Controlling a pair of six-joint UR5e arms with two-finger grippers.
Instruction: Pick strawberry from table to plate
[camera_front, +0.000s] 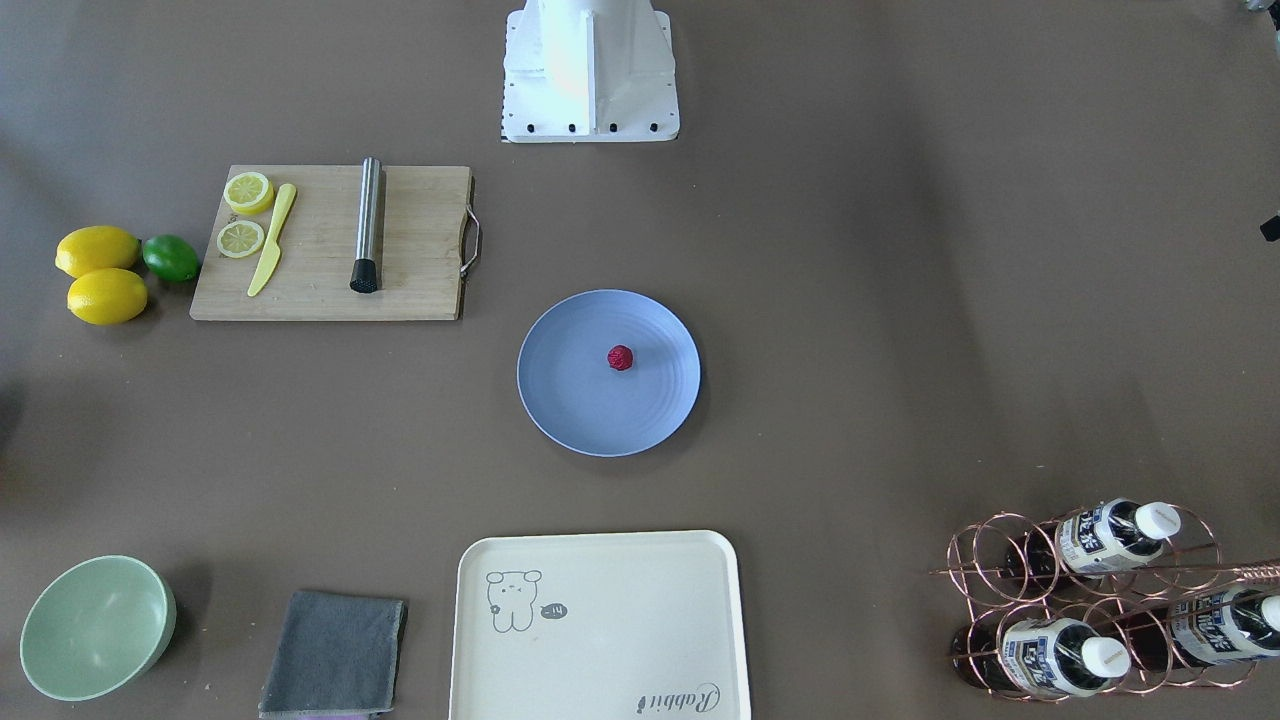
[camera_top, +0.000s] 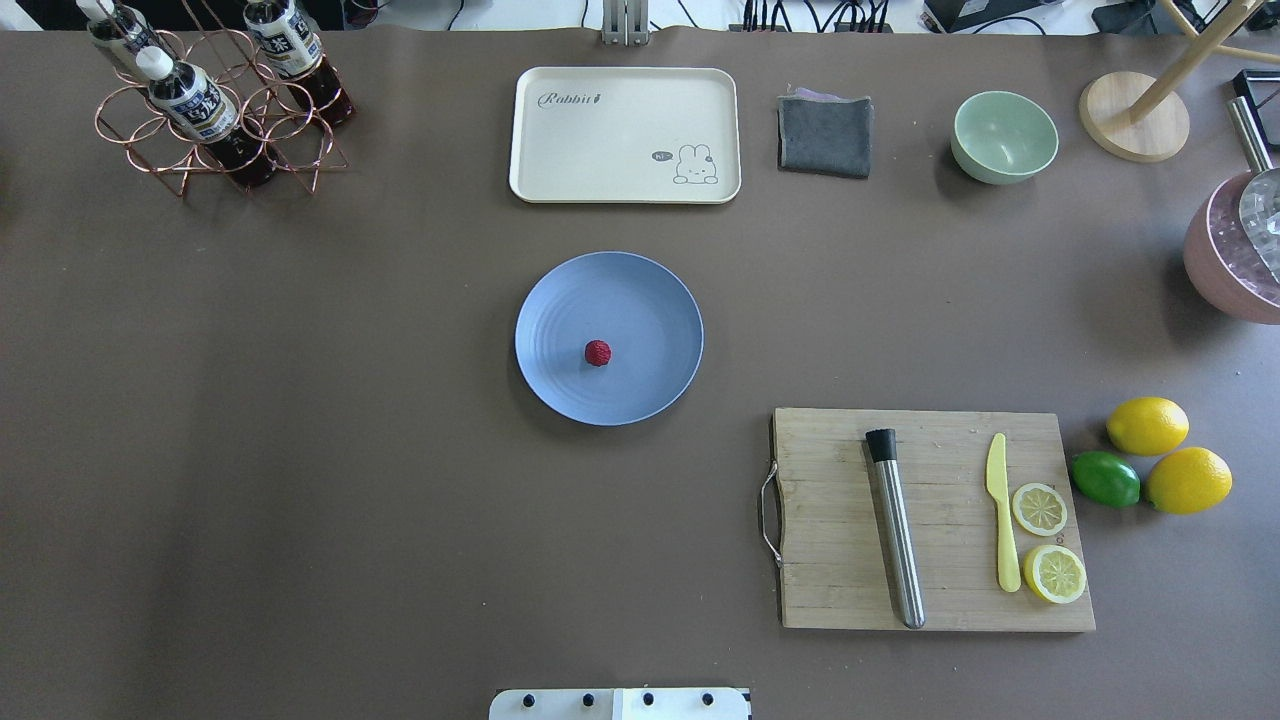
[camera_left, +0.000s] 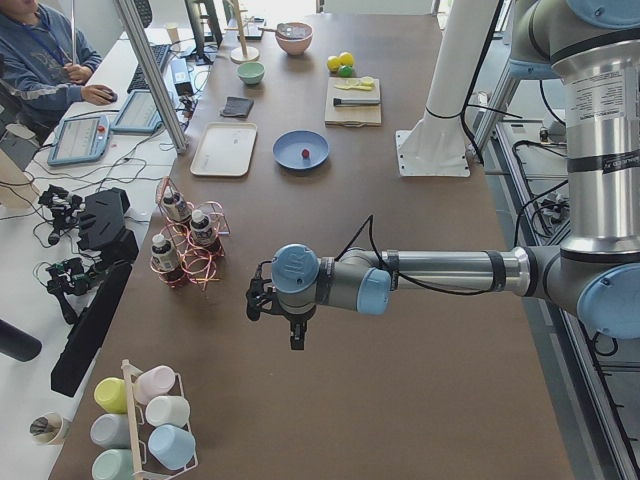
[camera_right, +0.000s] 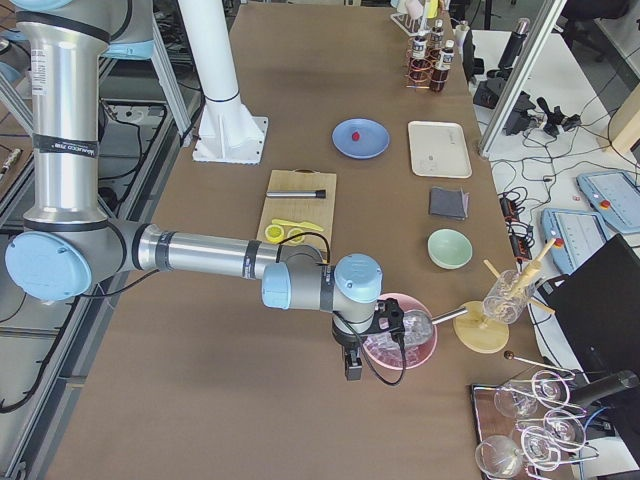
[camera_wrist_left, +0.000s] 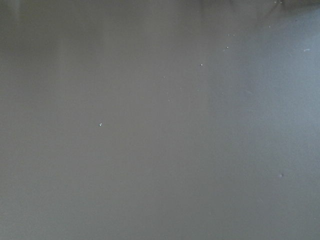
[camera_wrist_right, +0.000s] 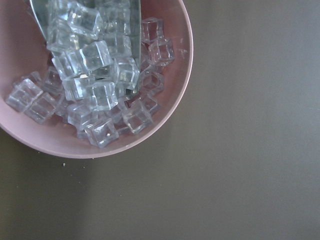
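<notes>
The small dark-red strawberry (camera_front: 621, 357) (camera_top: 597, 352) lies on the round blue-grey plate (camera_front: 580, 410) (camera_top: 645, 305), a little off its middle, mid-table (camera_top: 300, 400). From the side views the strawberry (camera_left: 305, 154) (camera_right: 356, 134) and the plate (camera_left: 290, 148) (camera_right: 372, 146) are far from both arms. My left gripper (camera_left: 298, 338) hangs over bare table near the bottle rack's end. Beside the pink ice bowl, my right gripper (camera_right: 352, 366) points down. Both show only in the side views, so I cannot tell if they are open or shut.
A wooden cutting board (camera_top: 830, 560) carries a metal muddler, a yellow knife and lemon slices, with lemons and a lime (camera_top: 1105, 478) beside it. A cream tray (camera_top: 625, 135), grey cloth, green bowl (camera_top: 1003, 137), bottle rack (camera_top: 215, 110) and pink ice bowl (camera_wrist_right: 165, 100) line the edges.
</notes>
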